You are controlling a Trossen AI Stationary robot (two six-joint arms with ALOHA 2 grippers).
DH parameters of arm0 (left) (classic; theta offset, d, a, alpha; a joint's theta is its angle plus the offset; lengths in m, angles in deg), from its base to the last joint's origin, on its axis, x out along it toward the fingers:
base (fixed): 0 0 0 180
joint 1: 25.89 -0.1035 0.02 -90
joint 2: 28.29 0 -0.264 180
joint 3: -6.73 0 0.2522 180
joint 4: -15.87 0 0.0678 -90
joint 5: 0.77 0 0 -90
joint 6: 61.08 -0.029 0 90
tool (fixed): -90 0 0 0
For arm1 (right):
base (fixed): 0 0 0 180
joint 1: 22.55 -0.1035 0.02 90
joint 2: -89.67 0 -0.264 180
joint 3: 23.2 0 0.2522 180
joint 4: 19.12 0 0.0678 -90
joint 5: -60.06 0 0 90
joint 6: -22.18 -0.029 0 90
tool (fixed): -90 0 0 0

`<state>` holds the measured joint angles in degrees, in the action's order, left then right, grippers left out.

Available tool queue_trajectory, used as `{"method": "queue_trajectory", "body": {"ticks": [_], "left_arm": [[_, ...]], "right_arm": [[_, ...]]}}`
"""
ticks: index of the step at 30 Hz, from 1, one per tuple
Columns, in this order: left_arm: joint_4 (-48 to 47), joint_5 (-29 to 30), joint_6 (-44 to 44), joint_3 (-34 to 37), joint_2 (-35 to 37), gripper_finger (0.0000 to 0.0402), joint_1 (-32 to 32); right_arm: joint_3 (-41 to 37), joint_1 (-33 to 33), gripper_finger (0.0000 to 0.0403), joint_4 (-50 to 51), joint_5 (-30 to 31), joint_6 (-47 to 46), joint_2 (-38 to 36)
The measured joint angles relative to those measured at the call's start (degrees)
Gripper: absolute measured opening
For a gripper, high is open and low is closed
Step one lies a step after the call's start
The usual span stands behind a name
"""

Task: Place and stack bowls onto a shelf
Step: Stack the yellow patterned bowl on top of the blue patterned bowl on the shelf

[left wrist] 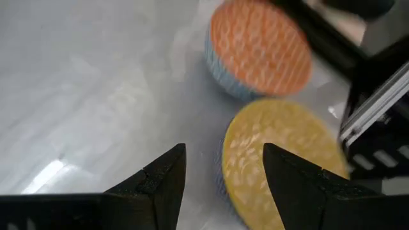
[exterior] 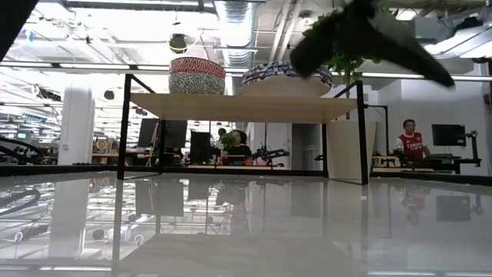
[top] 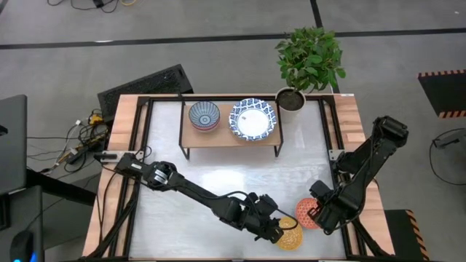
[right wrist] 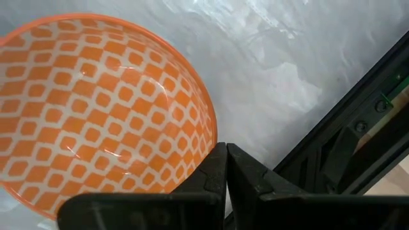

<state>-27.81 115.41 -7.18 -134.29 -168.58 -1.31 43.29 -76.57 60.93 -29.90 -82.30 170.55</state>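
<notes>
The light-wood shelf (top: pixel 231 138) stands at the table's far side. On it sit a stack of small bowls (top: pixel 204 115), grey-blue on top, and a wide blue-and-white bowl (top: pixel 253 120); the low view shows the same small stack (exterior: pixel 197 75) and wide bowl (exterior: pixel 284 77). Near the table's right near corner rest a yellow-orange bowl (top: pixel 290 233) and an orange-red bowl (top: pixel 307 212). My left gripper (left wrist: pixel 223 153) is open over the yellow-orange bowl (left wrist: pixel 281 153), one finger above its inside and one outside its rim. My right gripper (right wrist: pixel 225 150) is shut right beside the orange-red bowl (right wrist: pixel 102 108). My left gripper touches nothing that I can see. My right gripper has its shut fingers (right wrist: pixel 208 176) at the orange-red bowl's rim (right wrist: pixel 211 131), coming from above on the bowl's right side. The rim runs behind one finger, so whether they touch cannot be told. The bowl sits upright on the table.
A potted plant (top: pixel 295 94) stands at the shelf's right end. The table's black frame rail (right wrist: pixel 332 140) runs close along the right of both bowls. The two grippers are close to each other. The white tabletop (top: pixel 218 178) between shelf and arms is bare.
</notes>
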Motion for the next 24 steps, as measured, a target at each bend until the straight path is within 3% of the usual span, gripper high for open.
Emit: {"method": "queue_trajectory", "body": {"ticks": [4,12,24], "left_arm": [[2.57,-3.02,-0.71,0.05,-1.87,0.0192,0.13],[2.67,-2.41,-1.19,-0.02,-3.06,0.0192,0.13],[2.56,-7.42,-0.25,0.02,-6.06,0.0184,0.15]], "right_arm": [[0.00,0.00,0.0033,-0.14,0.08,0.10,0.00],[0.00,-0.37,0.0033,-0.66,0.12,0.05,-0.02],[0.00,-0.50,0.0033,-0.77,0.14,0.03,0.00]]}}
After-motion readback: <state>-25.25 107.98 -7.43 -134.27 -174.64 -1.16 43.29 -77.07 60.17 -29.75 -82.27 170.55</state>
